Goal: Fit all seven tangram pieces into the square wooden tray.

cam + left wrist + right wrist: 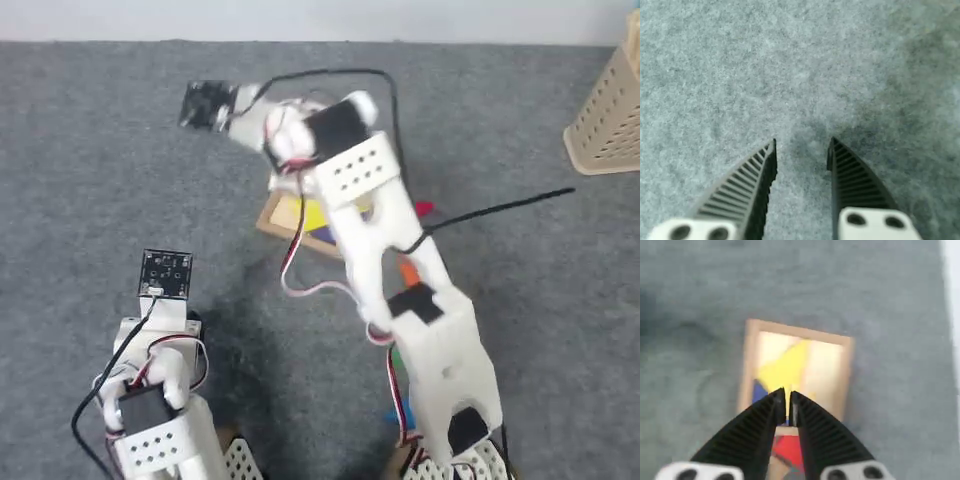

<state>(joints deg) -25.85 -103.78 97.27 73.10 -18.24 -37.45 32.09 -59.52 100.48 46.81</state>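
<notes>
Right wrist view: right gripper (786, 394) shut on nothing over tray (800, 336), yellow and blue pieces (758, 390) in, rest likely pending; left gripper (802, 145) agape.

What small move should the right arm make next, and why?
Probably open the right gripper a little: its shut jaws hold nothing, and the yellow piece already lies in the wooden tray beside the blue piece, so getting ready for another piece looks right.
</notes>
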